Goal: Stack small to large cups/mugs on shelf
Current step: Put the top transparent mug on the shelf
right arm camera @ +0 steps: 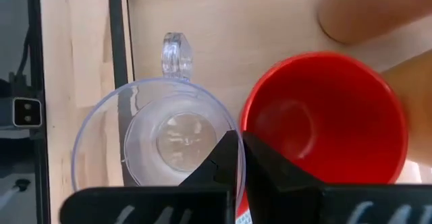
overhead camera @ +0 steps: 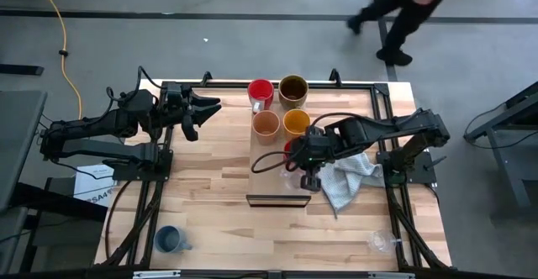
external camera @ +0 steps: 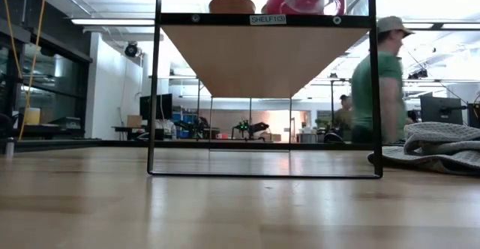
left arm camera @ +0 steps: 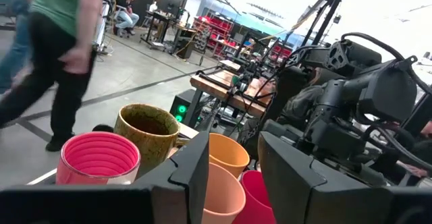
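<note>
The shelf (overhead camera: 273, 178) stands mid-table. On its far half stand a red mug (overhead camera: 261, 90), the olive-brown mug (overhead camera: 293, 88) and two orange cups (overhead camera: 266, 124) (overhead camera: 296, 122). My right gripper (overhead camera: 308, 168) is over the shelf, shut on a clear glass cup (right arm camera: 158, 140) beside the second red mug (right arm camera: 324, 116). My left gripper (overhead camera: 198, 116) hovers open and empty at the table's far left. The blue cup (overhead camera: 168, 239) stands near the table's near left corner. The other glass cup (overhead camera: 380, 242) stands near right. My right gripper holds the glass cup by its rim (right arm camera: 229, 126) on the side next to the red mug, one finger inside the cup and one outside. The fingers come from above, pointing down. The cup is upright over the shelf board; whether its base rests there I cannot tell.
A pale grey cloth (overhead camera: 349, 178) lies crumpled on the table just right of the shelf, under my right arm. A person (overhead camera: 403, 10) walks on the floor beyond the far edge. The tabletop between the shelf and the left arm is bare wood (overhead camera: 210, 170).
</note>
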Controlling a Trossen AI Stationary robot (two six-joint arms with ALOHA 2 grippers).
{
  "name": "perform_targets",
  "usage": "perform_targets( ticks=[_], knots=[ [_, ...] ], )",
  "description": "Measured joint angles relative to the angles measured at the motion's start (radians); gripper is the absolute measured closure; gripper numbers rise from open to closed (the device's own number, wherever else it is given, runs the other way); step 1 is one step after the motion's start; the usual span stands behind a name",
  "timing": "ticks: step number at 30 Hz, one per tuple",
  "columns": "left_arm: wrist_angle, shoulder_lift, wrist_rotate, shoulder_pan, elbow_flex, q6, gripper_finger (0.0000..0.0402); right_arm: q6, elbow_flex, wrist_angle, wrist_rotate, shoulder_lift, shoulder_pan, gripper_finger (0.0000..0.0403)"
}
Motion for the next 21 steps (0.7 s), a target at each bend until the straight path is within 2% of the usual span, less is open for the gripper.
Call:
perform_targets(
  ticks=[6,21],
  knots=[
    [0.000,0.000,0.000,0.000,0.000,0.000,0.0284,0.004,0.002,0.013,0.034,0.018,0.000,0.0403],
    [0.000,0.000,0.000,0.000,0.000,0.000,0.0284,0.029,-0.001,0.003,0.021,0.084,0.015,0.0403]
  ],
)
